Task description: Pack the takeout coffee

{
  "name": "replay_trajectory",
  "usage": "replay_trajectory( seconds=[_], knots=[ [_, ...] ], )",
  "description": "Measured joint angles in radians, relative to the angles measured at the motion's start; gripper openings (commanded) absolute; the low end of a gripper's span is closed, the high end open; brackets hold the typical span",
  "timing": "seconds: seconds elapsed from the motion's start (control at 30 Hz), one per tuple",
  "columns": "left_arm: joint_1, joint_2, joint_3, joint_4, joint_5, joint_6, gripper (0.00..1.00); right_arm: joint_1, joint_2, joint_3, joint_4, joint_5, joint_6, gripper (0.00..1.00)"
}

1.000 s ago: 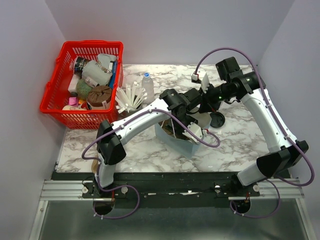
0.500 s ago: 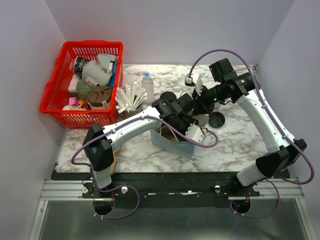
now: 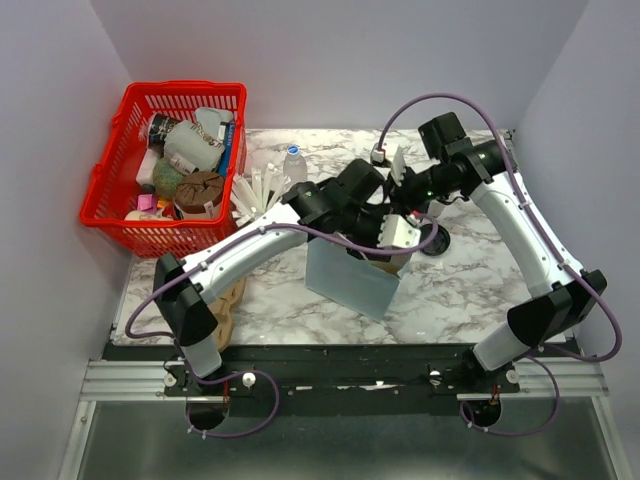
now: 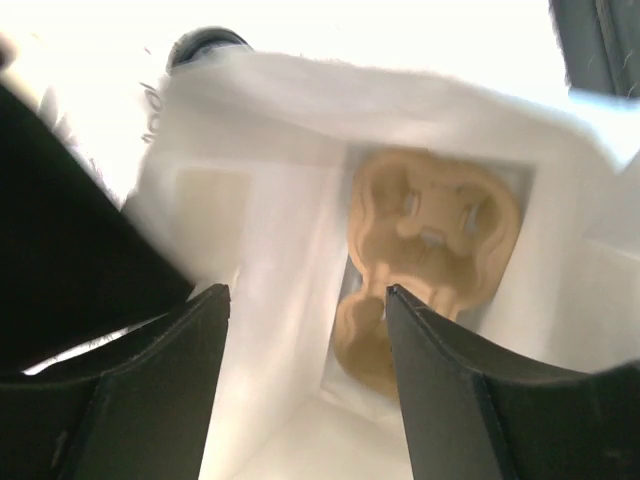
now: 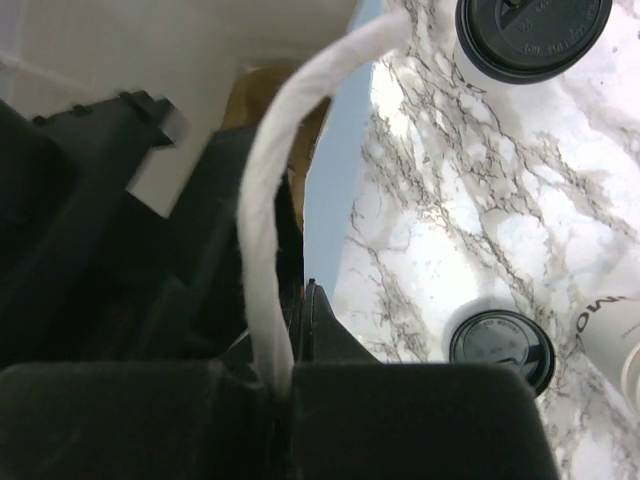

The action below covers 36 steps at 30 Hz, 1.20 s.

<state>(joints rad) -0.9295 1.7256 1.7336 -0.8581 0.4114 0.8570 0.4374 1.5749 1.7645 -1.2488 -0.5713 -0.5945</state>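
Pictured from the left: the left tool [image 4: 305,300] is poised in the mouth of the white paper bag [image 4: 285,190], its jaws spread wide with nothing gripped between them. A brown moulded cup carrier [image 4: 430,220] is seen lying at the bottom of the bag.

To the right, the bag's twisted paper handle [image 5: 285,180] is pinched by the right tool [image 5: 290,352], whose jaws are closed tight on it.

The step in hand is judged to be the opening of the bag for loading. It would be done well if the handle were held up and taut while the walls are pressed apart from within. The pressure should be gentle enough that the thin paper is not torn and the bag is not tipped, and the carrier's wells should be left unobstructed from above.

Farther right, the takeout coffee is found outside the bag on the marble desk [image 5: 440,200]. A black-lidded cup [image 5: 530,28] and a loose black lid are seen from above, and the cream wall of a second cup [image 5: 605,345] is cut off by the frame edge. All three lie to the right of the right tool, apart from it, and neither tool touches them.
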Motion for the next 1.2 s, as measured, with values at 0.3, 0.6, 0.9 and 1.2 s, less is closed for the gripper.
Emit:
replay_trajectory(
  seconds=[0.3, 0.6, 0.9, 1.2],
  knots=[
    [0.114, -0.177, 0.000, 0.211, 0.121, -0.336, 0.80, -0.010, 0.025, 0.087, -0.031, 0.000, -0.008, 0.00],
    [0.274, -0.514, -0.251, 0.487, 0.042, -0.554, 0.85, 0.063, -0.055, 0.044, -0.022, 0.102, -0.045, 0.00],
    [0.302, -0.678, -0.588, 0.575, -0.170, -0.624, 0.86, 0.356, -0.402, -0.323, 0.138, 0.312, -0.061, 0.00],
    [0.304, -0.685, -0.598, 0.575, -0.195, -0.647, 0.86, 0.421, -0.480, -0.389, 0.262, 0.410, -0.055, 0.00]
  ],
)
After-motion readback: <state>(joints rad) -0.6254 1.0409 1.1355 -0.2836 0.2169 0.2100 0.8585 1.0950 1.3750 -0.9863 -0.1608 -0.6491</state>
